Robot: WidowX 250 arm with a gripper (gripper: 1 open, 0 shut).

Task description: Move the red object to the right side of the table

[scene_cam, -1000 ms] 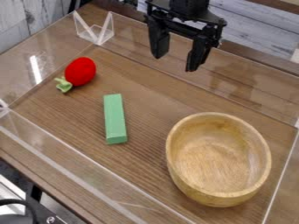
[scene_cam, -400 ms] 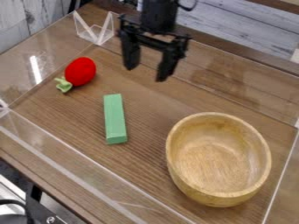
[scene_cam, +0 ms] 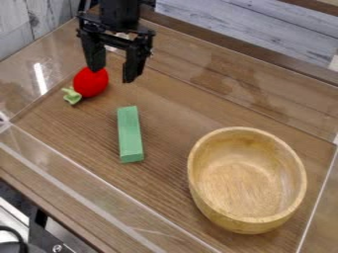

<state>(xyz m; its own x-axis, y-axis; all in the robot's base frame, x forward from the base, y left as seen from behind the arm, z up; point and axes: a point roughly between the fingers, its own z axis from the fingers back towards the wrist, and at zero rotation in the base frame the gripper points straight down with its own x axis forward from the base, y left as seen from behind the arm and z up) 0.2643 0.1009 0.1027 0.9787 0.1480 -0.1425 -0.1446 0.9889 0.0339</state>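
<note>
The red object [scene_cam: 90, 82], a small round bright-red toy fruit with a green leafy stem, lies on the left part of the brown wood-grain table [scene_cam: 211, 94]. My black gripper [scene_cam: 111, 63] hangs just above it, pointing down, with its two fingers [scene_cam: 132, 65] spread wide and nothing between them. The left finger overlaps the top of the fruit in this view; I cannot tell whether it touches.
A green rectangular block [scene_cam: 129, 134] lies lengthwise in the middle of the table. A round light wooden bowl [scene_cam: 247, 178] sits at the front right. Low clear acrylic walls [scene_cam: 30, 61] edge the tabletop.
The gripper has swept from the back middle of the table to the left and a little lower, ending over the red fruit. Its fingers stayed spread. Fruit, block and bowl have not moved.
</note>
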